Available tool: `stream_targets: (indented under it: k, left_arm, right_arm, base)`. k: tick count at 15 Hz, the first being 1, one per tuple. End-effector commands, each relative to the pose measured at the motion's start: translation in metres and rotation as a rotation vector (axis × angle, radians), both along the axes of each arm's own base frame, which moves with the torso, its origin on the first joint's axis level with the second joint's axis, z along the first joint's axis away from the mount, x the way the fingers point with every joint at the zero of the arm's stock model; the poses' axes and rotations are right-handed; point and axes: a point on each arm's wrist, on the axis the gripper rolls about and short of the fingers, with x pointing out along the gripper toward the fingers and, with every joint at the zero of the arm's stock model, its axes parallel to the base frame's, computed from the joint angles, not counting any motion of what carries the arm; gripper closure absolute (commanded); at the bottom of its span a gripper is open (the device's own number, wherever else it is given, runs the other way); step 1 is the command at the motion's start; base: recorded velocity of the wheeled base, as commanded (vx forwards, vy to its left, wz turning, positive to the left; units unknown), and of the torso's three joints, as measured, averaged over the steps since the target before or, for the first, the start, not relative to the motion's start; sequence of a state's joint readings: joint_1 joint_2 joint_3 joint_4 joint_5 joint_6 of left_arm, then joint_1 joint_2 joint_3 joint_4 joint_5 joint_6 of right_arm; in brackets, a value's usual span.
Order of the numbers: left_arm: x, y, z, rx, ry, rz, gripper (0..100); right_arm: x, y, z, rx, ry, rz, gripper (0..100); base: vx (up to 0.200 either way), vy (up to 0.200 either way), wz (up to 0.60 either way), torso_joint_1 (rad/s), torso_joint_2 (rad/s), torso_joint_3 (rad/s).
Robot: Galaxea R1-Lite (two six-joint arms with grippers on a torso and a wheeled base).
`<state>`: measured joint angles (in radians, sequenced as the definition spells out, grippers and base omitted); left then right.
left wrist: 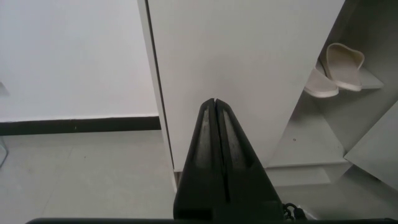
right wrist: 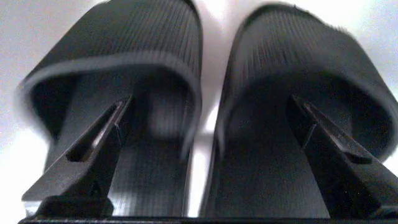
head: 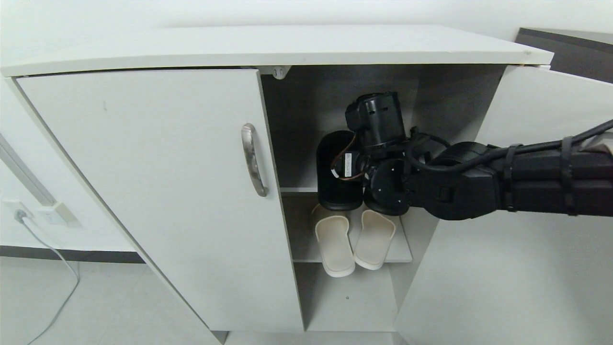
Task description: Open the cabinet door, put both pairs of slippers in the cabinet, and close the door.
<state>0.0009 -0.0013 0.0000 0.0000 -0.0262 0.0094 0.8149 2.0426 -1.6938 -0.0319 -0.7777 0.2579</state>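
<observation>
Inside the cabinet [head: 287, 48] are two white slippers [head: 335, 245], two black slippers [head: 335, 194], right tool [right wrist: 210, 102] agape.

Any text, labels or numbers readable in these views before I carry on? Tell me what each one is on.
On the right arm's wrist, a white label: print too small to read.
No text on the cabinet, black slippers or white slippers.
</observation>
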Motion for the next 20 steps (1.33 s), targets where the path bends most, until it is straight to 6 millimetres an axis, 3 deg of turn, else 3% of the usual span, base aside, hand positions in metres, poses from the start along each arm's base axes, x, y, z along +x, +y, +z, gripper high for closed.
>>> stream_targets:
  k: [1,4,8,9,20]
  left_arm:
    - [0.0,0.0,0.0,0.0,0.001,0.001,100]
    - [0.0,0.0,0.0,0.0,0.001,0.001,100]
    - [0.0,0.0,0.0,0.0,0.001,0.001,100]
    - [0.0,0.0,0.0,0.0,0.001,0.001,100]
    - [0.0,0.0,0.0,0.001,0.001,0.001,100]
  right_arm:
    - [-0.039,-0.01,0.016,0.04,-0.01,0.047,0]
    - [-0.08,-0.016,0.02,0.08,-0.047,0.126,0]
    - [-0.116,-0.024,0.002,0.082,-0.044,0.201,0]
    - [-0.118,-0.026,-0.001,0.083,-0.046,0.203,100]
    - [-0.124,-0.025,-0.012,0.058,-0.039,0.228,100]
  base:
    - [0.0,0.0,0.0,0.0,0.0,0.0]
    - [0.0,0.0,0.0,0.0,0.0,0.0]
    - [0.0,0.0,0.0,0.0,0.0,0.0]
    - [0.0,0.0,0.0,0.0,0.0,0.0]
    - [-0.018,0.0,0.0,0.0,0.0,0.001]
